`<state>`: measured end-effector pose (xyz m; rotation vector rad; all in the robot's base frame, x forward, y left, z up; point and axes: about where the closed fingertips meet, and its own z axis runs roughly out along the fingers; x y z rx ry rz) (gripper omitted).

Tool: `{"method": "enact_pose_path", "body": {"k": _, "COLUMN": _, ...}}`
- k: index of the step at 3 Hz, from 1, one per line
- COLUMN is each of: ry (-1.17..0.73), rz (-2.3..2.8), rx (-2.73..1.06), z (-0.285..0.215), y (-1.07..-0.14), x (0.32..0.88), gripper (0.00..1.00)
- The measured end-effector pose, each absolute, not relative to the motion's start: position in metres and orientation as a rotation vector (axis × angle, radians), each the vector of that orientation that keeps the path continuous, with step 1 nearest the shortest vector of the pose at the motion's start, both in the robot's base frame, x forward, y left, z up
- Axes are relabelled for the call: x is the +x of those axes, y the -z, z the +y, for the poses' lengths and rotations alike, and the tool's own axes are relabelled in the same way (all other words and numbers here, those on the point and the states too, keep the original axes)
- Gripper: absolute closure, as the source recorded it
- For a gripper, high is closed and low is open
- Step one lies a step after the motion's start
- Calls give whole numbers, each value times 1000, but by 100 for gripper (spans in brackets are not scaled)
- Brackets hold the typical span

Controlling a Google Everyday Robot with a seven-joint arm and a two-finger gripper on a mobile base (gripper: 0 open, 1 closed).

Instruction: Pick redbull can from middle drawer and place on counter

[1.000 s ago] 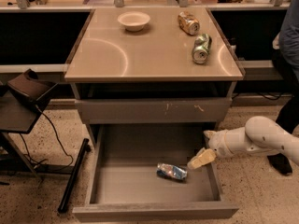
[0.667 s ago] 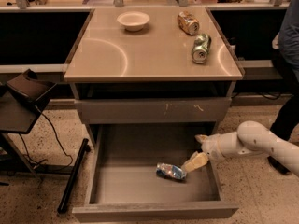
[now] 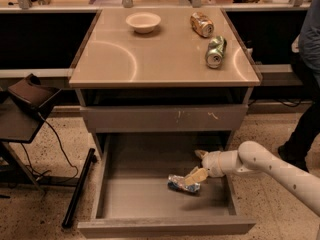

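Note:
The redbull can lies on its side on the floor of the open middle drawer, right of centre. My gripper reaches in from the right on its white arm, just above the can's right end. Its fingers are spread, one raised behind and the lower one touching or overlapping the can's right end. The gripper holds nothing. The glossy beige counter is above the drawers.
On the counter are a white bowl, an orange-brown can and a green can, both cans on their sides. The scratched upper drawer front is closed. A person stands at right; a dark stand with cables is at left.
My gripper has moved left along the drawer towards the can; its lower finger now reaches the can's right end. The can has not moved.

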<state>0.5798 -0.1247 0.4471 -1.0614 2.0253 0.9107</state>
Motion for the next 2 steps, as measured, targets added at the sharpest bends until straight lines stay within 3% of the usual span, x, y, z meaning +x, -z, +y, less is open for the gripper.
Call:
{"method": "enact_pose_path", "body": {"k": 1, "ry": -918, "rz": 2029, "rx": -1058, "z": -124, "y": -442, "x": 578, "gripper": 0}}
{"method": "enact_pose_path", "body": {"k": 2, "ry": -794, "rz": 2041, "rx": -1097, "z": -126, "y": -442, "x": 578, "gripper": 0}}
